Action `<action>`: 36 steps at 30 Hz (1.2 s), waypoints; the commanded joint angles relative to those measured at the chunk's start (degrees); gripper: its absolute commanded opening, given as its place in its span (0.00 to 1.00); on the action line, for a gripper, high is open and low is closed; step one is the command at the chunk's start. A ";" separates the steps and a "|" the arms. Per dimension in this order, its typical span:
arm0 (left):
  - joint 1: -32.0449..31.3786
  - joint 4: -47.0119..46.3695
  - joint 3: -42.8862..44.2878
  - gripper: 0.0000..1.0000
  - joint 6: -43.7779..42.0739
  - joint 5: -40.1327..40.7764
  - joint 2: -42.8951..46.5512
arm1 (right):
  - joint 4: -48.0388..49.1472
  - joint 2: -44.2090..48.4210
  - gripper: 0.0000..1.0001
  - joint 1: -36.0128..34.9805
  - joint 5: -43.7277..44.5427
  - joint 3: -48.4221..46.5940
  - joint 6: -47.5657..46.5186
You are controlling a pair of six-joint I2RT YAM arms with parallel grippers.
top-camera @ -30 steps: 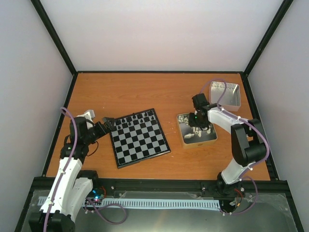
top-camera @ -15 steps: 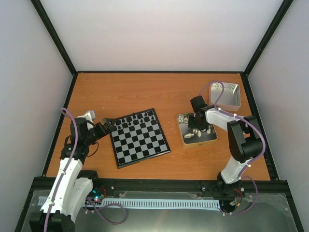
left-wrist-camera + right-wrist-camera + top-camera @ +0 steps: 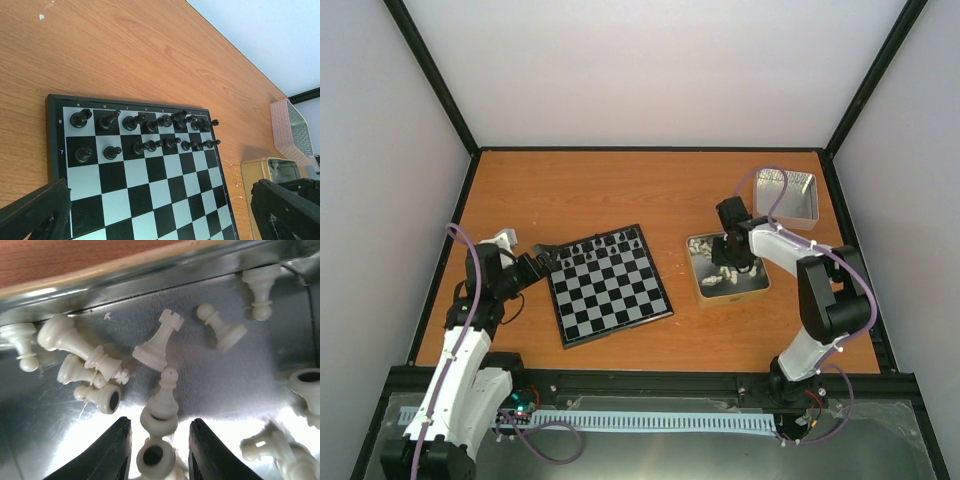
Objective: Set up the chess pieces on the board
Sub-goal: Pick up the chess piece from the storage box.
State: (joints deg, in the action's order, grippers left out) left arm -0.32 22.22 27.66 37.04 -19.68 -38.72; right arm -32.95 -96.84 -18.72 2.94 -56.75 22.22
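Note:
The board [image 3: 610, 285] lies left of centre, with black chessmen [image 3: 145, 125] filling its two far rows. The cream-white chess pieces [image 3: 159, 342] lie jumbled in a silver tin [image 3: 705, 298] to the right of the board. My right gripper [image 3: 730, 255] reaches down into that tin. In the right wrist view it [image 3: 160, 425] is open, its fingers on either side of a lying pawn-like piece [image 3: 164, 400] and a piece with a hollow base [image 3: 153, 456], a gap at each side. My left gripper [image 3: 545, 255] hangs wide open at the board's left edge [image 3: 162, 200], holding nothing.
A second silver tin [image 3: 786, 195] stands at the back right, close to the right arm's cable. Black frame posts and pale walls ring the orange table [image 3: 620, 190]. The board's near rows [image 3: 150, 180] hold no pieces.
My right wrist has shifted a little over the tin, left and back again. The left arm and the board have not moved.

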 commanded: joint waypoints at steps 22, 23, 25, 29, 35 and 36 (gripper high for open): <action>0.57 -0.53 1.02 1.00 -0.46 -1.59 2.02 | 0.60 1.32 0.16 -0.28 0.29 0.86 -1.56; 0.57 -0.42 1.14 1.00 -0.64 -1.63 2.06 | 0.54 1.87 0.15 -0.32 0.38 0.93 -1.39; 0.52 -0.80 1.42 1.00 -1.16 -2.71 2.03 | 0.52 3.54 0.14 -0.31 -0.11 1.01 -1.14; 0.44 -4.19 1.61 1.00 -2.92 -9.31 1.74 | 0.26 8.89 0.15 -0.35 -4.36 1.09 1.59; -2.92 -19.40 -1.59 1.00 3.03 -19.39 0.75 | 15.86 21.13 0.15 -0.43 -21.65 9.17 20.63; -4.89 -22.26 -2.06 1.00 4.22 -18.91 0.15 | 20.72 23.16 0.16 -0.60 -24.03 11.65 25.78</action>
State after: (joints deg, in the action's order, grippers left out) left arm -1.43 13.28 26.92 37.21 -32.82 -37.52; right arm -27.05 -80.34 -18.74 -8.49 -51.64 30.65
